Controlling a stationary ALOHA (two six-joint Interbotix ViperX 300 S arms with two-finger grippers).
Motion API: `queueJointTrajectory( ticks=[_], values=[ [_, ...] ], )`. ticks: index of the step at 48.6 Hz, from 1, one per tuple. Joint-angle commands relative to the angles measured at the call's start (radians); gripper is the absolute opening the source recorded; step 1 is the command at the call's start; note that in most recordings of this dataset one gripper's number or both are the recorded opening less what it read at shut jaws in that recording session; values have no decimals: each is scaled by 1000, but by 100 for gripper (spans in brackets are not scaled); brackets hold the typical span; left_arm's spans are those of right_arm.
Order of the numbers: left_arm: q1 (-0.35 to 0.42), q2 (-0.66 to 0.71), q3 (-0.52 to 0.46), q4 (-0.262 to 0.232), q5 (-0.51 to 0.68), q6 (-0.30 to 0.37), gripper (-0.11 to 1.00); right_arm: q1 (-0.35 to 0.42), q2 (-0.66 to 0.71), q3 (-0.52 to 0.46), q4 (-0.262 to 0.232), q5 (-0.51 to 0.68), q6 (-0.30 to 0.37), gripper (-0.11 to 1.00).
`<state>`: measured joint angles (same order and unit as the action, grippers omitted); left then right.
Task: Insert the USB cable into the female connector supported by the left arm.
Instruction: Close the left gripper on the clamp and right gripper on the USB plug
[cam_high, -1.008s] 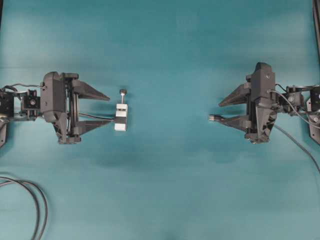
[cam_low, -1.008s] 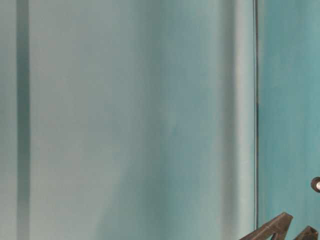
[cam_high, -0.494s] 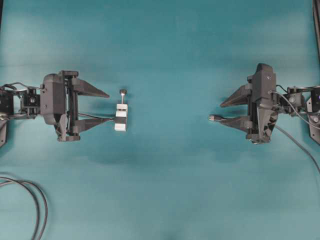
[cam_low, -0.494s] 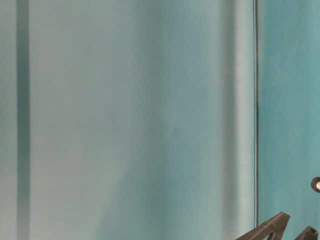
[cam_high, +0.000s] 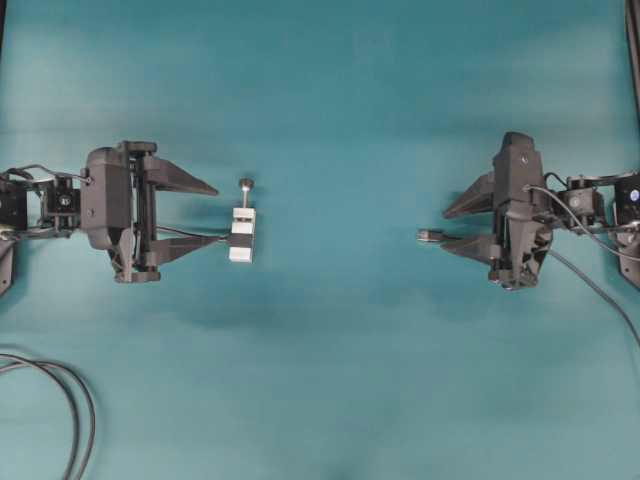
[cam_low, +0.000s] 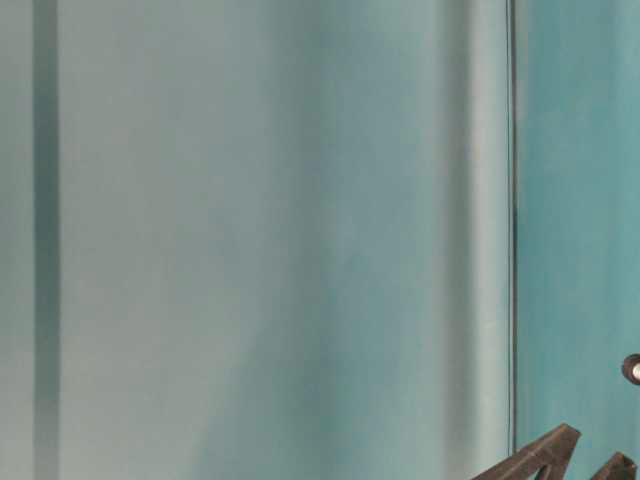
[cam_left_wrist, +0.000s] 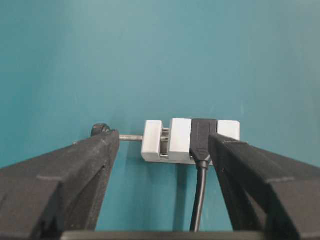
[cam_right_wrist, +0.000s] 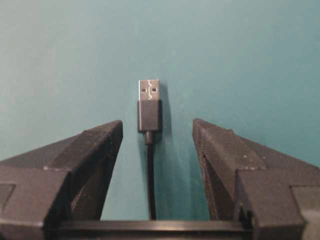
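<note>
The female connector (cam_left_wrist: 202, 139) is a black socket clamped in a small white block (cam_high: 242, 236) with a dark-knobbed screw (cam_high: 245, 184), lying on the teal table. My left gripper (cam_high: 220, 215) is open, and its fingers straddle the connector's thin cable just behind the block without touching it. In the left wrist view the gripper (cam_left_wrist: 164, 140) frames the block. The USB cable's silver-tipped plug (cam_high: 428, 235) lies flat in front of my open right gripper (cam_high: 445, 226). In the right wrist view the plug (cam_right_wrist: 149, 102) lies just beyond the gripper (cam_right_wrist: 157, 125), with the cable running back between the fingers.
Thicker looped black cables (cam_high: 75, 410) lie at the table's lower left. The USB cable (cam_high: 590, 285) trails off to the right edge. In the table-level view only two dark fingertips (cam_low: 548, 452) and the screw knob (cam_low: 632, 369) show, at the bottom right.
My right wrist has rolled slightly and its fingertips have drawn back a little to the right. The left wrist shifted slightly earlier, then held still. Plug and connector have not moved.
</note>
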<state>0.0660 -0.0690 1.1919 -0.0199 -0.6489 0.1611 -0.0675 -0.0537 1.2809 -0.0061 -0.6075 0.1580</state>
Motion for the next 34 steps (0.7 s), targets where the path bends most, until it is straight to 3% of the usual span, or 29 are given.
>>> queueJointTrajectory(
  ticks=[1, 9, 26, 34],
  values=[
    [-2, -6, -8, -2, -5, 11, 83, 2, 8, -17, -2, -21, 0, 61],
    [-2, -6, -6, -3, -5, 11, 83, 14, 37, -18, -2, -37, 2, 60],
    [-2, -6, -3, -3, -3, 11, 83, 48, 46, -17, -2, -35, 2, 39],
    [-2, -6, -3, -3, -5, 11, 83, 58, 48, -18, -2, -34, 6, 38]
  ],
)
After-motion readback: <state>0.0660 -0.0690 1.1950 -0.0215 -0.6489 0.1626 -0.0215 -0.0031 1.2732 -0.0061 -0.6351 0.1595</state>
